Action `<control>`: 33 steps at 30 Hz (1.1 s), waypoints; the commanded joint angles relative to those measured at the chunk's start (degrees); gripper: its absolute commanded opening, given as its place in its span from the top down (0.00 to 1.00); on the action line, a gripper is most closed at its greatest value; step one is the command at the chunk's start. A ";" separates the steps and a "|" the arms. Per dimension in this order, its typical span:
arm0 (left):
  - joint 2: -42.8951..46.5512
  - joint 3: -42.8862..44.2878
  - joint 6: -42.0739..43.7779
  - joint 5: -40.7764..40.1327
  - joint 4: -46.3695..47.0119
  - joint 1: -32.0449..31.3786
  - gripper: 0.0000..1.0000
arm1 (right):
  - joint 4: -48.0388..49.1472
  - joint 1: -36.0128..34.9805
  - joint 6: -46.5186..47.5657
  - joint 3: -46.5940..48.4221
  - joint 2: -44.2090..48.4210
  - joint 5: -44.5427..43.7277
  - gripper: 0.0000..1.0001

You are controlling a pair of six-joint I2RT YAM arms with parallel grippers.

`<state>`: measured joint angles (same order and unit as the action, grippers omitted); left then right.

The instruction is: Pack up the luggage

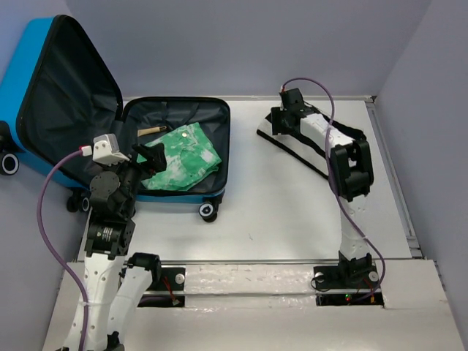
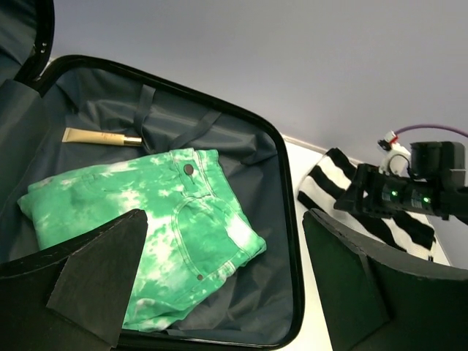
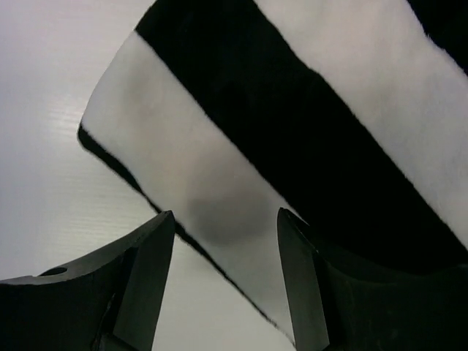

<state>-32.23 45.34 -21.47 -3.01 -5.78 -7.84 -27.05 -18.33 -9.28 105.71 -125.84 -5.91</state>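
**White table, two items on it**

- Table (image 1: pixel 278 212): flat white top, faintly ribbed up close (image 3: pixel 51 146). A raised lip runs along its far and right edges.
- Luggage (image 1: pixel 175 111): bright blue hard shell. It lies open on the table's left part, with the base half flat and the dark lining facing up. The lid half stands raised at its left side. One black-and-white wheel (image 1: pixel 208 210) sits on the table at the luggage's near right corner.
- Striped cloth (image 1: pixel 292 152): folded, with broad black and white bands. It lies flat on the table to the right of the luggage, apart from it, with a strip of bare table (image 2: pixel 296 164) between them. Its near end (image 3: pixel 292 110) angles away from the luggage.
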 commanded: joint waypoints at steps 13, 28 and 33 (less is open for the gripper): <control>-4.77 -1.31 -1.55 12.22 6.91 -0.60 0.01 | 3.73 -1.27 -10.22 -26.64 5.66 12.13 0.88; -31.37 13.09 -4.71 -3.22 -0.36 -37.67 0.01 | 10.44 0.73 -16.65 -58.96 54.98 16.29 0.12; -39.92 13.45 -9.89 -11.39 0.07 -43.57 0.01 | 9.03 5.57 -17.35 -59.48 61.76 12.68 0.12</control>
<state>-68.25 56.99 -27.07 -4.27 -5.02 -48.25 -16.93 -15.88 -25.67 45.06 -68.66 9.30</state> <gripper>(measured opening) 0.989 0.878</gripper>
